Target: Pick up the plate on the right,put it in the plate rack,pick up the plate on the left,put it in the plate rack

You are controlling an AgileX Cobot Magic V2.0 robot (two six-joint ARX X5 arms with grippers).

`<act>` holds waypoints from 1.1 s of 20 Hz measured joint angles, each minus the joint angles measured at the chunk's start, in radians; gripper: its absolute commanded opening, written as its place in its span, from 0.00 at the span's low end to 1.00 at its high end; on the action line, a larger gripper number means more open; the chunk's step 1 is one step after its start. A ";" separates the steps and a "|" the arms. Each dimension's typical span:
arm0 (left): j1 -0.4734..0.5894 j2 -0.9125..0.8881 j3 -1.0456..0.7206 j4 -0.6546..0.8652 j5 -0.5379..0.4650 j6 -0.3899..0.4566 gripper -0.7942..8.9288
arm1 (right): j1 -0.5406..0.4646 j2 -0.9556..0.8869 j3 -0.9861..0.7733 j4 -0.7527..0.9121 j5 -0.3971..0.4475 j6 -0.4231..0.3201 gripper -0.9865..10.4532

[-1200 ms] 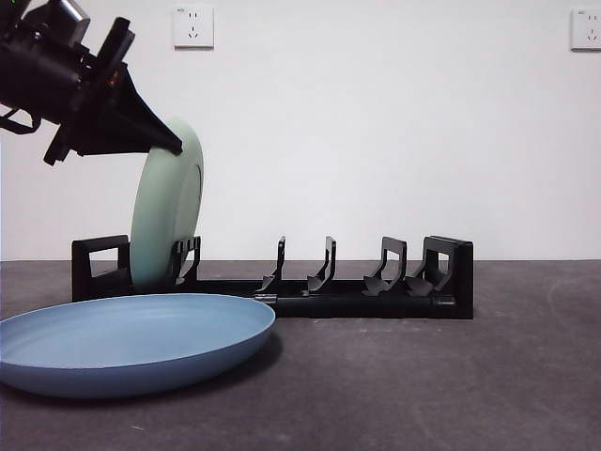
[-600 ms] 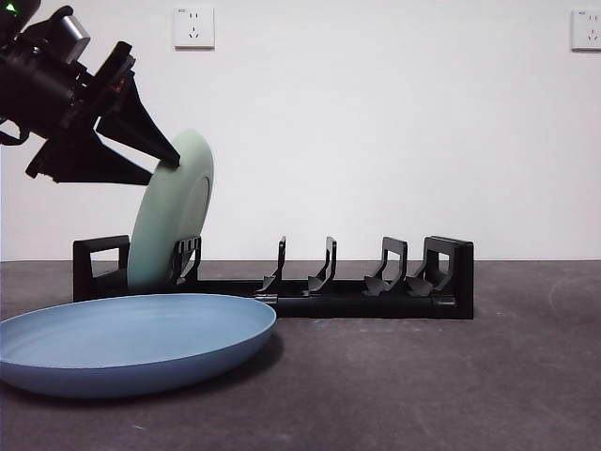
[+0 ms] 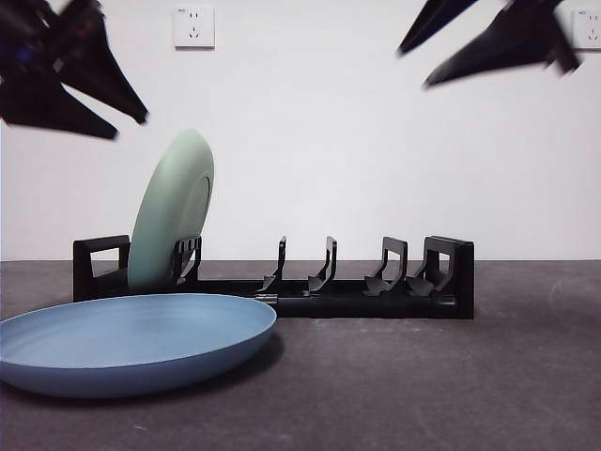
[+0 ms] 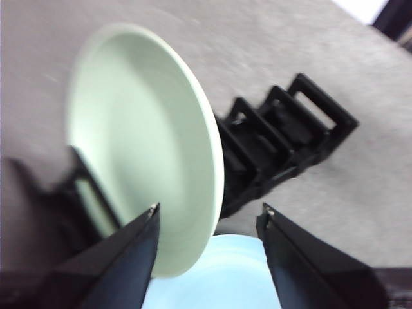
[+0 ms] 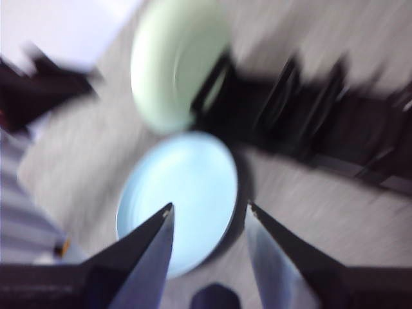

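Note:
A pale green plate [image 3: 174, 207] stands on edge in the left end of the black plate rack [image 3: 376, 305], leaning slightly right. A blue plate [image 3: 131, 338] lies flat on the table in front of the rack's left half. My left gripper [image 3: 131, 129] hangs open up and to the left of the green plate, not touching it; its wrist view shows the green plate [image 4: 135, 129] just beyond the left gripper [image 4: 209, 207]. My right gripper [image 3: 413, 68] is open, high at the top right. Its blurred wrist view looks down past the right gripper [image 5: 211, 206] on the blue plate [image 5: 180, 187].
Several rack slots to the right of the green plate hold nothing. Two wall outlets [image 3: 193, 26] [image 3: 586, 28] sit on the white wall behind. The dark table [image 3: 451, 385] stretches to the right of the blue plate.
My left gripper has opened, let go of the green plate and pulled up and away to the left. The plate stays leaning in the rack. The right gripper has come in at the top right.

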 measured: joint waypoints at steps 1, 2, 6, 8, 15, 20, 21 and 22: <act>-0.008 -0.044 0.000 -0.029 -0.032 0.022 0.35 | 0.022 0.043 0.000 0.008 0.000 0.000 0.25; -0.020 -0.091 0.000 -0.056 -0.060 0.041 0.35 | 0.042 0.086 0.000 0.019 -0.001 0.000 0.25; -0.097 -0.265 0.000 -0.109 -0.164 0.089 0.35 | 0.099 0.270 0.000 0.082 -0.001 0.016 0.25; -0.157 -0.335 0.000 -0.109 -0.222 0.098 0.35 | 0.122 0.357 0.000 0.129 -0.001 0.032 0.25; -0.360 -0.409 0.001 -0.187 -0.422 0.123 0.35 | 0.145 0.588 0.029 0.207 -0.075 0.084 0.25; -0.414 -0.409 0.001 -0.190 -0.494 0.135 0.35 | 0.160 0.669 0.119 0.211 -0.079 0.111 0.25; -0.414 -0.409 0.001 -0.196 -0.498 0.135 0.35 | 0.164 0.682 0.134 0.208 -0.080 0.119 0.24; -0.415 -0.409 0.001 -0.201 -0.503 0.135 0.35 | 0.167 0.691 0.142 0.207 -0.079 0.124 0.22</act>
